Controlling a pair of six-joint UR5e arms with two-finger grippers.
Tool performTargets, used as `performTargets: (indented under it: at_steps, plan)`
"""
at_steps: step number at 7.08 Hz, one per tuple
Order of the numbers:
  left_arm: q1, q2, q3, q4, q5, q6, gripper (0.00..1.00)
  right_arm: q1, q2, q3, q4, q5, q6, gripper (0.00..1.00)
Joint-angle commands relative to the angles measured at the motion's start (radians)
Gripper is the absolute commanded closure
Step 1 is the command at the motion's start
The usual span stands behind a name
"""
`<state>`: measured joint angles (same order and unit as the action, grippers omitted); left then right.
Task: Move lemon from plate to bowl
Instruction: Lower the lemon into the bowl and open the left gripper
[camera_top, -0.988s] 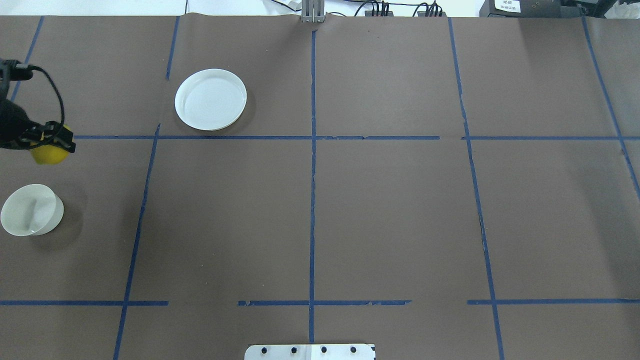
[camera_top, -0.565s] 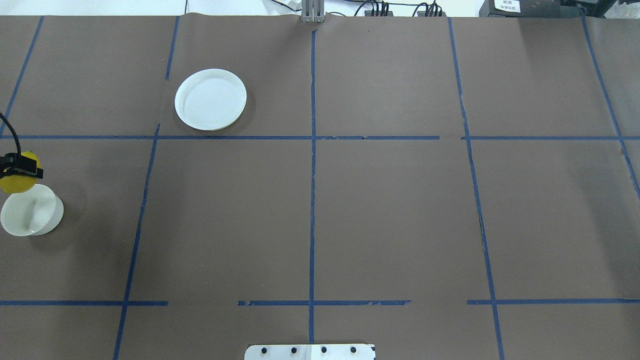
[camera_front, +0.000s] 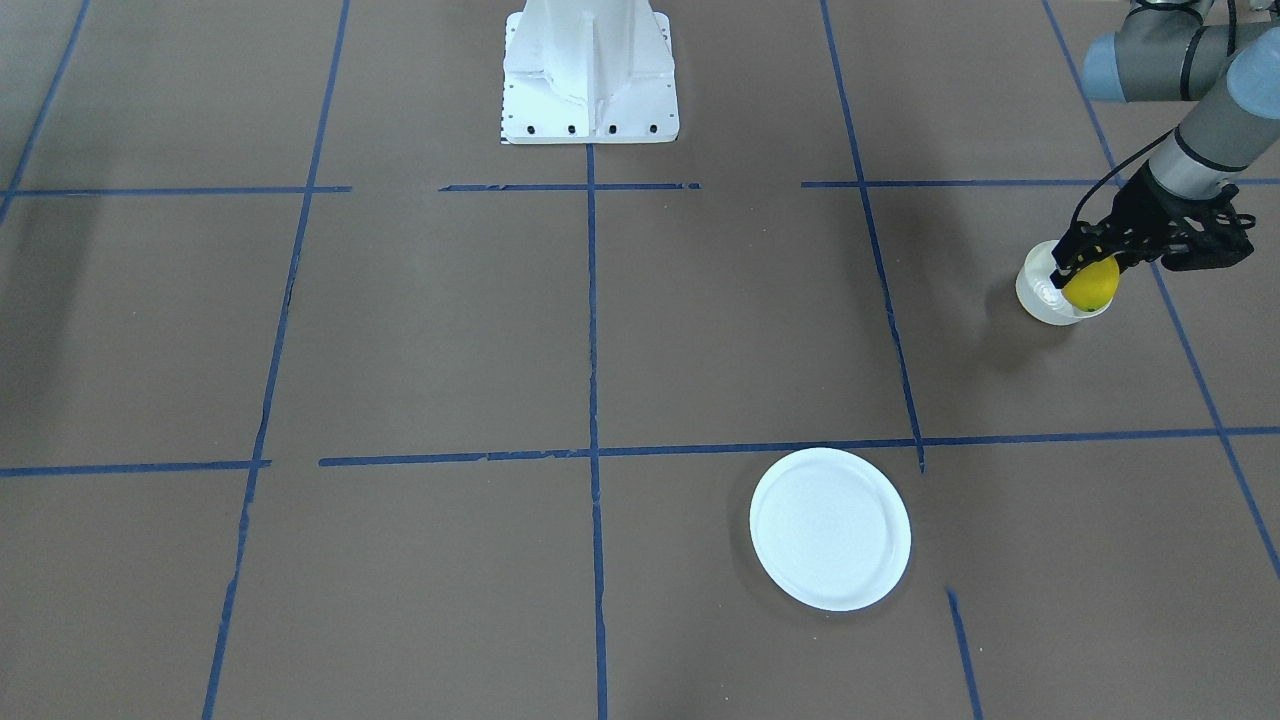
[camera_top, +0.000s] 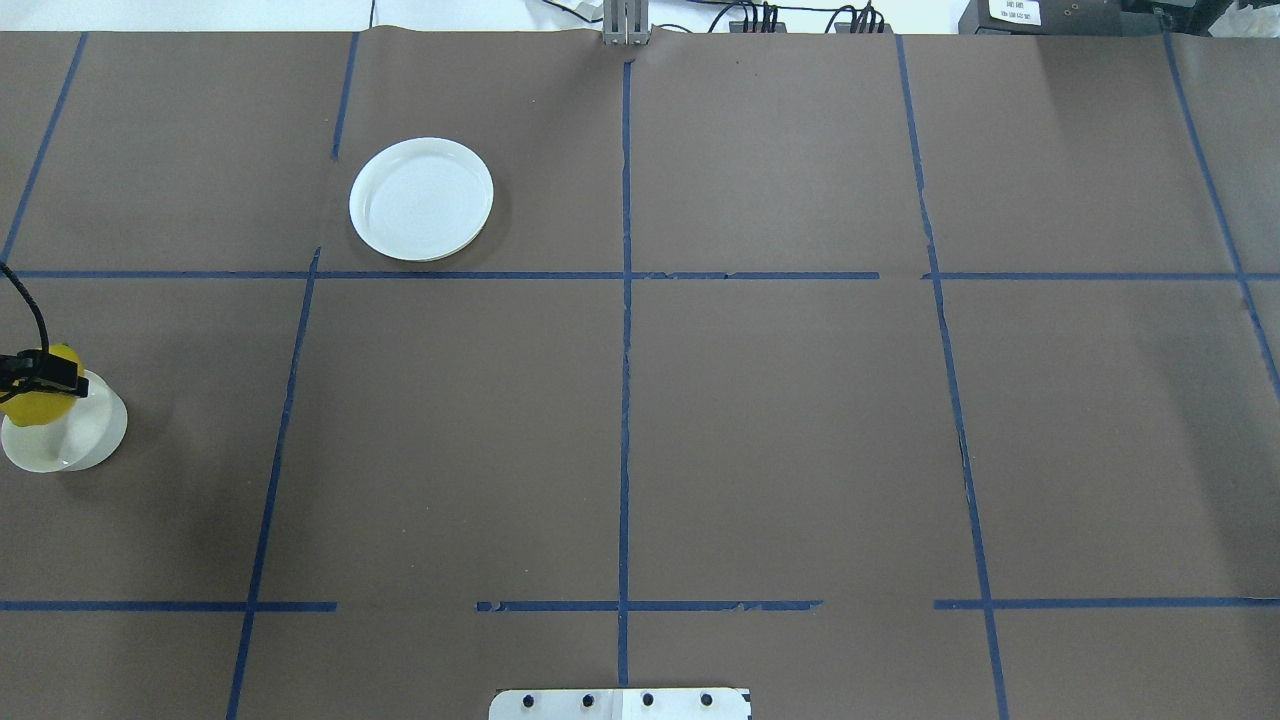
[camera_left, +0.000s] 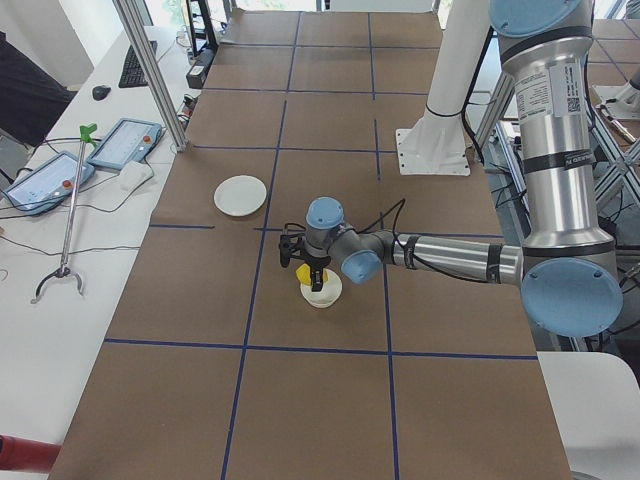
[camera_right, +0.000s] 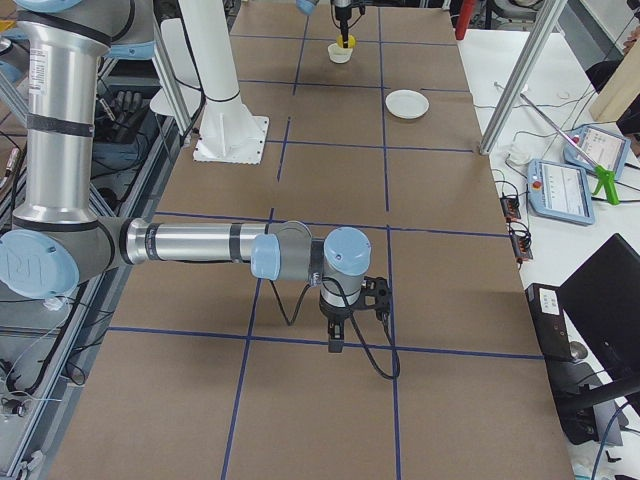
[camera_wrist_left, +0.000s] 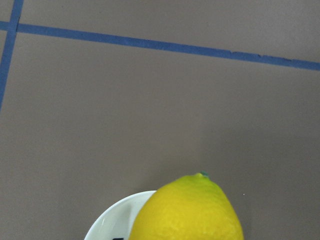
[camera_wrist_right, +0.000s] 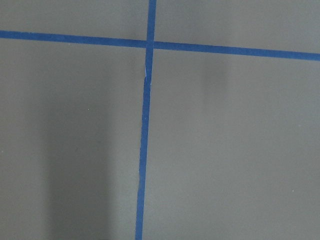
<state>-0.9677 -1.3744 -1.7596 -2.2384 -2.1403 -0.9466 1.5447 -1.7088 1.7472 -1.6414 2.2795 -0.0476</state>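
The yellow lemon (camera_front: 1092, 285) is held in my left gripper (camera_front: 1088, 268), which is shut on it. It hangs over the edge of the small deep white bowl (camera_front: 1040, 295) and partly covers it. In the overhead view the lemon (camera_top: 35, 402) overlaps the far left part of the bowl (camera_top: 85, 435). The left wrist view shows the lemon (camera_wrist_left: 187, 212) close up above the bowl's rim (camera_wrist_left: 112, 220). The flat white plate (camera_top: 421, 199) lies empty, well away from the bowl. My right gripper (camera_right: 336, 345) shows only in the exterior right view, pointing down over the table; it is open.
The robot's white base (camera_front: 590, 70) stands at the middle of the near table edge. Blue tape lines (camera_top: 625, 400) divide the brown table cover. A side table with tablets (camera_left: 125, 143) and a metal post (camera_left: 150, 70) lie beyond the plate.
My left gripper has carried the lemon toward the robot's side, from beyond the bowl to over its far rim. The plate and bowl have not moved.
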Motion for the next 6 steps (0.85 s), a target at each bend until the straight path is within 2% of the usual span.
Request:
performTargets:
  at_steps: [1, 2, 3, 6]
  plan:
    - [0.014, 0.012, 0.006, 0.006, -0.001, 0.008, 1.00, 0.000, 0.000, 0.000, 0.000, 0.000, 0.000, 0.00]
    - [0.015, 0.012, 0.020, 0.006, -0.006, 0.008, 0.66, 0.000, 0.000, 0.000, 0.000, 0.000, 0.000, 0.00]
    - [0.015, 0.012, 0.025, 0.006, -0.007, 0.008, 0.01, 0.000, 0.000, 0.000, 0.000, 0.000, 0.000, 0.00]
    - [0.011, 0.012, 0.003, 0.006, -0.015, 0.009, 0.00, 0.000, 0.000, 0.000, 0.000, 0.000, 0.000, 0.00]
